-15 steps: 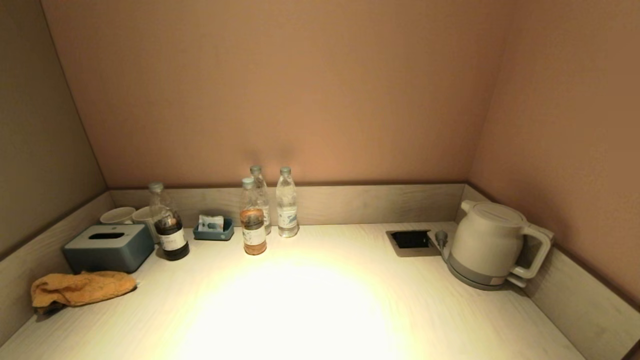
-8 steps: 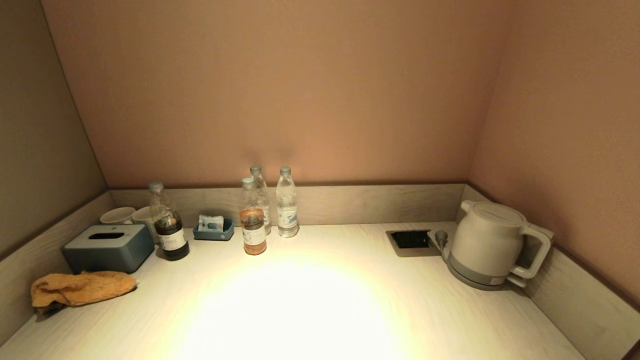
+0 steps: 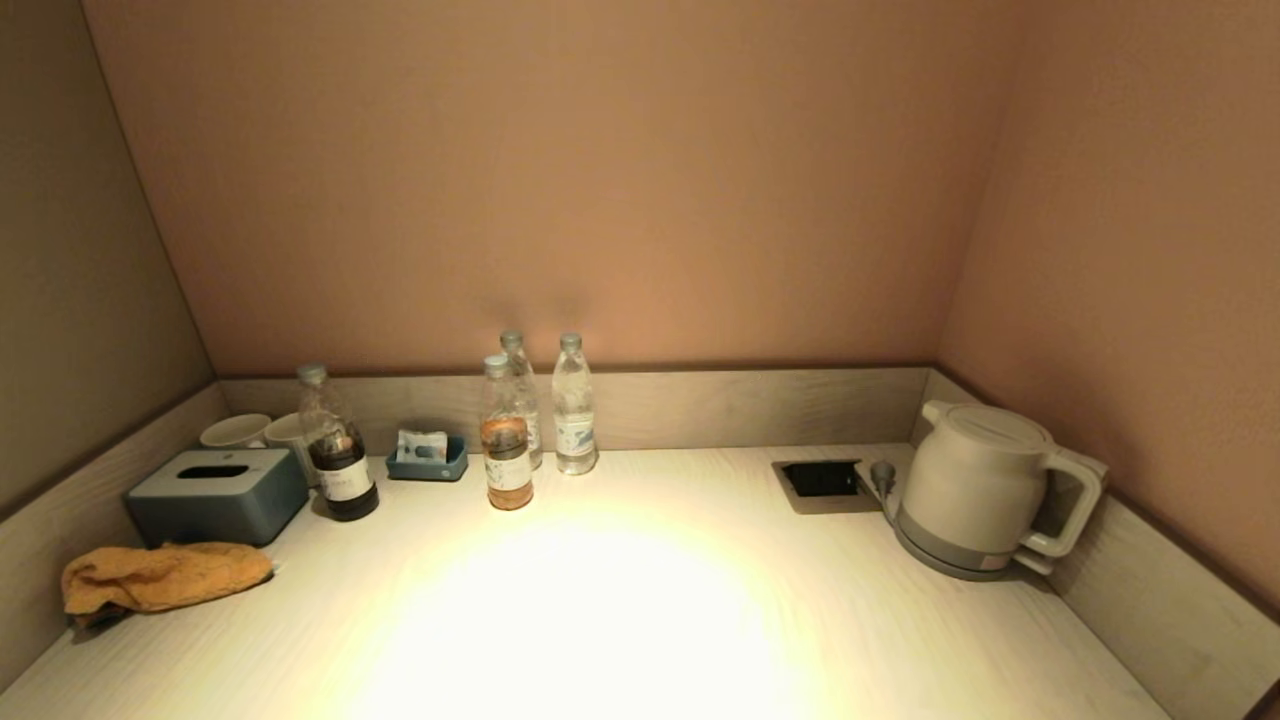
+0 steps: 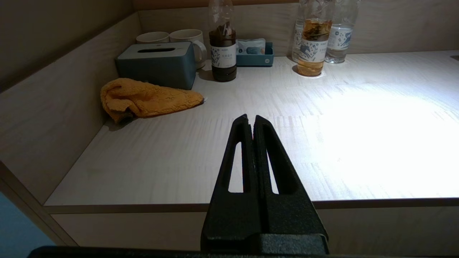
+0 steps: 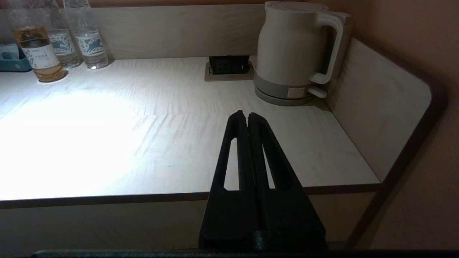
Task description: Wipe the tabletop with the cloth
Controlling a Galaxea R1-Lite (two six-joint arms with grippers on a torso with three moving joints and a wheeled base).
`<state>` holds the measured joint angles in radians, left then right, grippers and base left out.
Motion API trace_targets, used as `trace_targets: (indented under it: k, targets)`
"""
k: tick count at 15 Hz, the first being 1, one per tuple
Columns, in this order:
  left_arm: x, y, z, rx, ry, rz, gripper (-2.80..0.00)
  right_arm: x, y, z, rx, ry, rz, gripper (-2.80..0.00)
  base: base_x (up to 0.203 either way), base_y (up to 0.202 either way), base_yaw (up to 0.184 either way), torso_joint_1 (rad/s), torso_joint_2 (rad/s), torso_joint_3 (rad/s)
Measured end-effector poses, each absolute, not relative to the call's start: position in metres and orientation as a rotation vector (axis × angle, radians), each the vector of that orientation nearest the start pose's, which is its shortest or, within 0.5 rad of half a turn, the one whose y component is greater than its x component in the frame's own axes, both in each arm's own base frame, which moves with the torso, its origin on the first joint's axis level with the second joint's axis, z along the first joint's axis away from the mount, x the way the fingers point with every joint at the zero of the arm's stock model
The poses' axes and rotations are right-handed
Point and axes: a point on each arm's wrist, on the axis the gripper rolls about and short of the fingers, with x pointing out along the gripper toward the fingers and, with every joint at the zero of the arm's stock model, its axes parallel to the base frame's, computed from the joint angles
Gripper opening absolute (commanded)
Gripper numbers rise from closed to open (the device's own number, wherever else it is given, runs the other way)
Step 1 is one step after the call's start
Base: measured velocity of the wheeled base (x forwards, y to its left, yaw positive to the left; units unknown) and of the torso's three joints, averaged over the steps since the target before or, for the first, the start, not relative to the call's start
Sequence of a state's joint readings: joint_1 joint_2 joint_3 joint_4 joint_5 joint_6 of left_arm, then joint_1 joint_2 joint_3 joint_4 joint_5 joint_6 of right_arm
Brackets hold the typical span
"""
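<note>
Both claws pressed together: left claw (image 4: 250, 120), right claw (image 5: 246, 116) | fuzzy crumpled cloth (image 3: 160, 577) | woodgrain tabletop (image 3: 620, 600)

The cloth (image 3: 160, 577) is orange-yellow. The tabletop (image 3: 640, 600) is pale wood with fine grain lines. The tissue box (image 3: 217, 494) and the small tray (image 3: 428, 462) are grey-blue. The kettle (image 3: 985, 488) is cream with a grey base. One bottle (image 3: 340, 447) holds dark brown liquid, another bottle (image 3: 507, 437) amber. Both grippers, left (image 4: 251, 120) and right (image 5: 246, 116), are black.
</note>
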<state>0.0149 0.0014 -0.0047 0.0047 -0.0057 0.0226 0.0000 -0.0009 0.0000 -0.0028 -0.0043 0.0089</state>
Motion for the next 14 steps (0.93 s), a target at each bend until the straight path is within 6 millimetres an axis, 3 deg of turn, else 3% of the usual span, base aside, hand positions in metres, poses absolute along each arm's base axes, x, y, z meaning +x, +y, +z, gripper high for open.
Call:
trace_targets:
  k: [14]
  targets:
    - [-0.0231,-0.0005,0.0763,0.023,0.001,0.009,-2.8,-0.0228,-0.0001,0.0758,0.01,-0.003,-0.005,-2.8,0.0,0.0,0.0,0.0,0.0,0.0]
